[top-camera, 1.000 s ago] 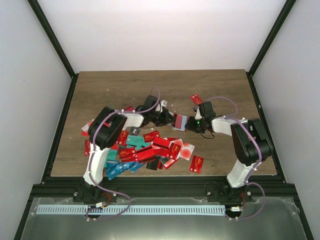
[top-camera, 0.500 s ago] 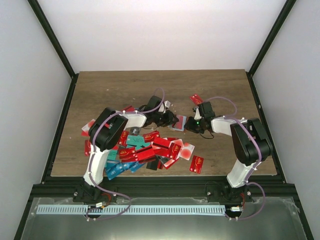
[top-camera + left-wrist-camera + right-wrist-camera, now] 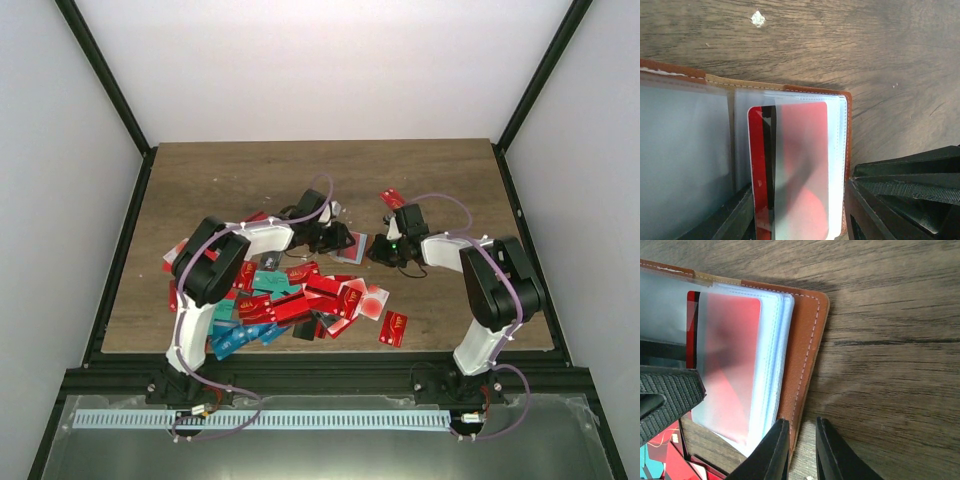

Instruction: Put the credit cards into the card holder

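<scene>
Holding one red card [image 3: 790, 165] in its sleeve, one open card holder [image 3: 807, 340].

White-black arms [image 3: 196, 325], purple cables [image 3: 323, 193]

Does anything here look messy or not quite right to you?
Yes. The credit cards lie in a jumbled, overlapping heap front left on the table, one stray red card apart on the right. In the card holder, the inserted card sits only partly in its clear sleeve, its striped edge sticking out.

Holder [image 3: 807, 340] open w/ red card [image 3: 800, 165] in sleeve; other cards [image 3: 300, 300] heaped
</scene>
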Available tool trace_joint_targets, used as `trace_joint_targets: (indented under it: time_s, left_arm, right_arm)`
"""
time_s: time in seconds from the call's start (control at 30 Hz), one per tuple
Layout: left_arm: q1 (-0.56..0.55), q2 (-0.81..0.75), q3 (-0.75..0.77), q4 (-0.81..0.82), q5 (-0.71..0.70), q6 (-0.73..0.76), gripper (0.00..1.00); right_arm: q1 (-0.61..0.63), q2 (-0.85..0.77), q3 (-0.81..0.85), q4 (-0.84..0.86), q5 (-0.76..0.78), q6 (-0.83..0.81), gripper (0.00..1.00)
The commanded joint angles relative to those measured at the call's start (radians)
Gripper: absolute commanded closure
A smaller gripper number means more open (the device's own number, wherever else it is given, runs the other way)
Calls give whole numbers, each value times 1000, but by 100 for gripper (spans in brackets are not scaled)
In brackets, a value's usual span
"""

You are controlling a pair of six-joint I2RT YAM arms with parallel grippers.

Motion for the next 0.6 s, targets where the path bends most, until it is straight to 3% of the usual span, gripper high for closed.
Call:
trace_joint_targets:
  time_s: [0.0,0.37,0.57]
  left_arm:
    - [-7,-24,24,-111,-66,55,51]
    - [-13,-77,30,-142,-88,106,38]
    - [-12,-109,34,-154,-89,142,26]
  right_arm:
    - [5,2,24,-5,-1,-16,83]
    - [5,-8,45,-2,-24,-14,83]
    - [6,-32,50,4,-33,-13,83]
